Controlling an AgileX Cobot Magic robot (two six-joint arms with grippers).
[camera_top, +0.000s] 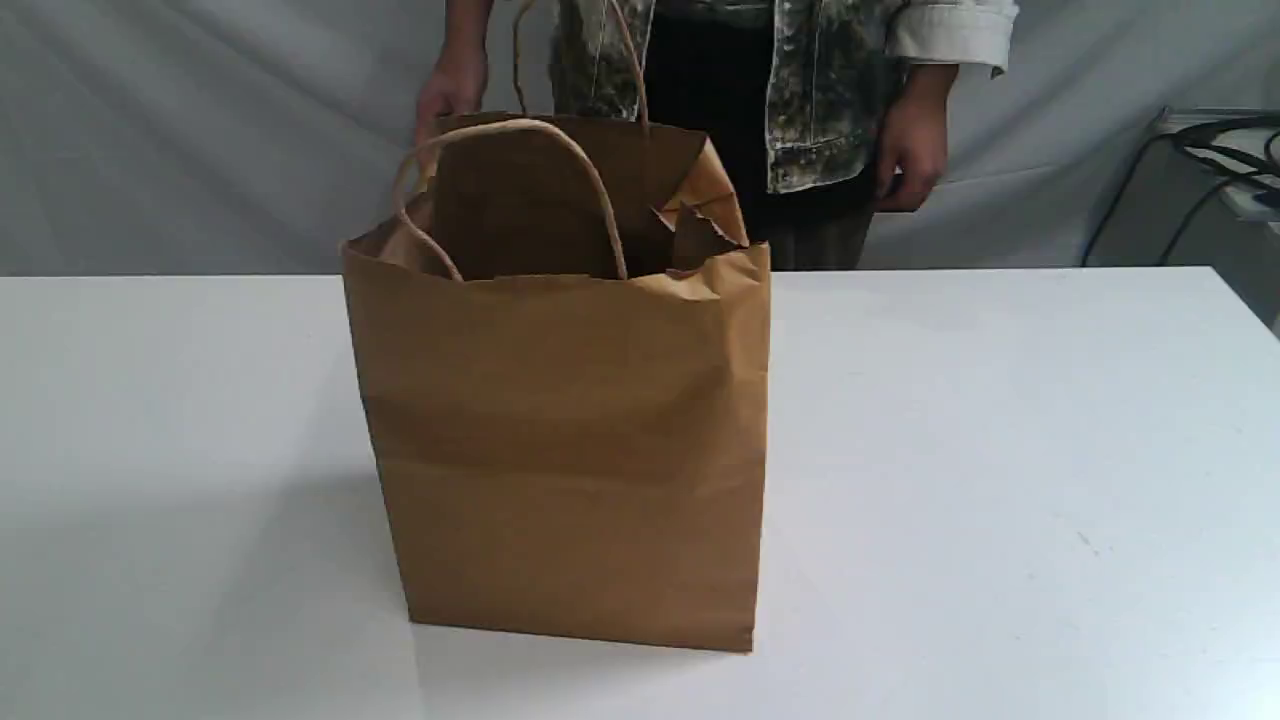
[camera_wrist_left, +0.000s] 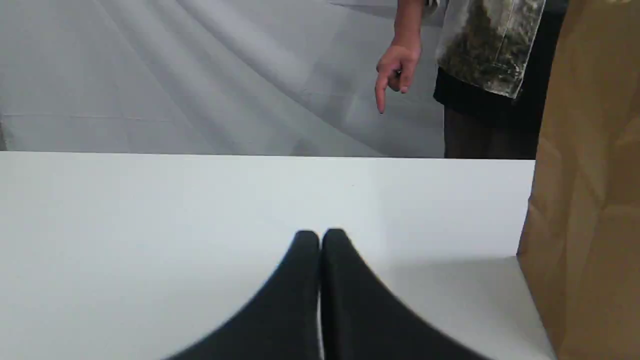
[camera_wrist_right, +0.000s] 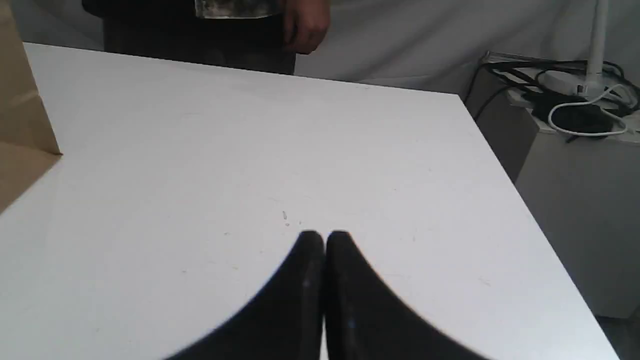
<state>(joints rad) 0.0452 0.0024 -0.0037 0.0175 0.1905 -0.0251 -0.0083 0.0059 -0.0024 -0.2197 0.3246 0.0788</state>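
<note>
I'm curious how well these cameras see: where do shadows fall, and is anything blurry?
Exterior view: even light; the paper bag casts a faint shadow leftward on the table. Left wrist view: the shut left tool is sharp at its tips, smeared toward the frame edge; the bag's shadow greys the table. Right wrist view: the right tool blurs likewise; table specks look sharp.

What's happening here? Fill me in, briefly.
A brown paper bag stands upright and open on the white table. A person stands behind it, one hand close to the bag's far rim; contact is unclear. The left tool and right tool are both shut, hold nothing, and sit over bare table on either side of the bag.
</note>
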